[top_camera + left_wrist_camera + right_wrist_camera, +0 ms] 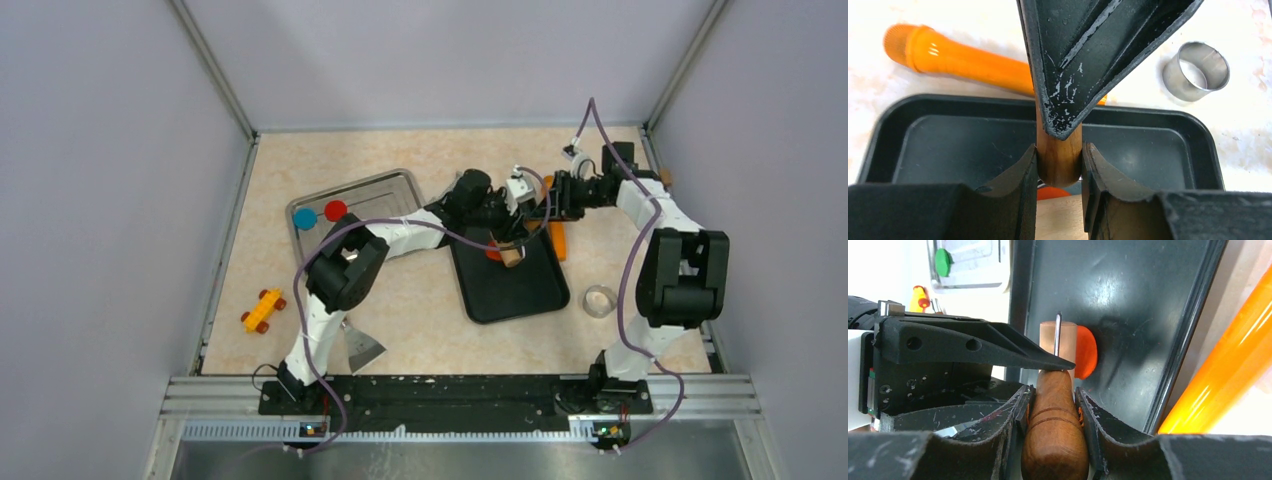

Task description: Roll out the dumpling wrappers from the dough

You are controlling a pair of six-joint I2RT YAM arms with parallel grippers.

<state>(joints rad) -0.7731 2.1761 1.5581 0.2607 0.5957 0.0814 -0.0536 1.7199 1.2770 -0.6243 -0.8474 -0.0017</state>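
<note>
The left pincer point(1058, 150) and right pincer point(1053, 392) were both clamped tight on the pin point(1054, 450), whose long axis ran approx. along the right pincer, w/ the dough point(1088, 352) just ahead under its end, on the tray point(525, 295) near mid-desk.

Enclosure: three plain walls, pale grey, matte and unmarked, being the back wall point(440, 60), the left wall point(100, 220) and the right wall point(780, 150). A silver metal post runs up each rear corner, the left post point(215, 70) and the right post point(685, 65).

Tabletop point(420, 330): beige, with a mottled stone-like finish, spanning the space between the walls.

Near edge: a silver slotted rail point(450, 385) runs the full width. Below it lies a strip of brushed grey metal point(450, 460).

Lighting: even and diffuse, with soft shadows. The tabletop looks washed-out white in the left wrist view.
</note>
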